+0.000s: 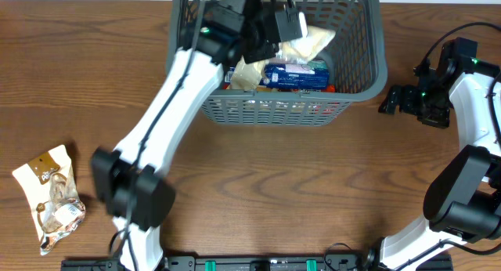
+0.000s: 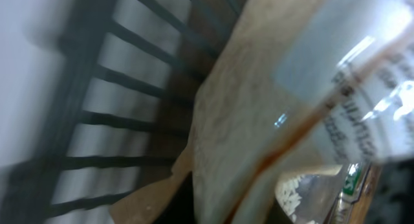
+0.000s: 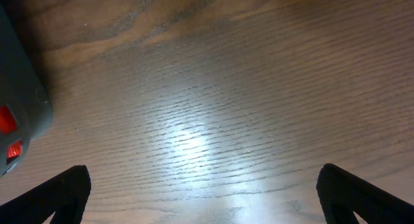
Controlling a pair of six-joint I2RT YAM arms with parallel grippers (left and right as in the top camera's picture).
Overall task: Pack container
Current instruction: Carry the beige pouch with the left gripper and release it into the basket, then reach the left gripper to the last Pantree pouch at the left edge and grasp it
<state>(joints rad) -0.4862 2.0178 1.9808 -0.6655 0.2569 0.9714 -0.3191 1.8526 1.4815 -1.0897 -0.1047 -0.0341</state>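
Wearing smooth white shells along the left arm [image 1: 168, 99] and the right arm [image 1: 479, 95], with bulky black joints [image 1: 133, 189] between them. Glowing with small green lights [image 1: 423, 91] near the wrists and trailing thin black cables [image 1: 450, 34] in loops. Ending, on the right, in dark matte fingers [image 3: 61, 195] with blunt, angled tips.

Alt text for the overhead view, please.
The left tool reaches into the grey-blue container, over a blue packet and a beige packet. The right tool is right of the container; a loose packet lies far left on the table.
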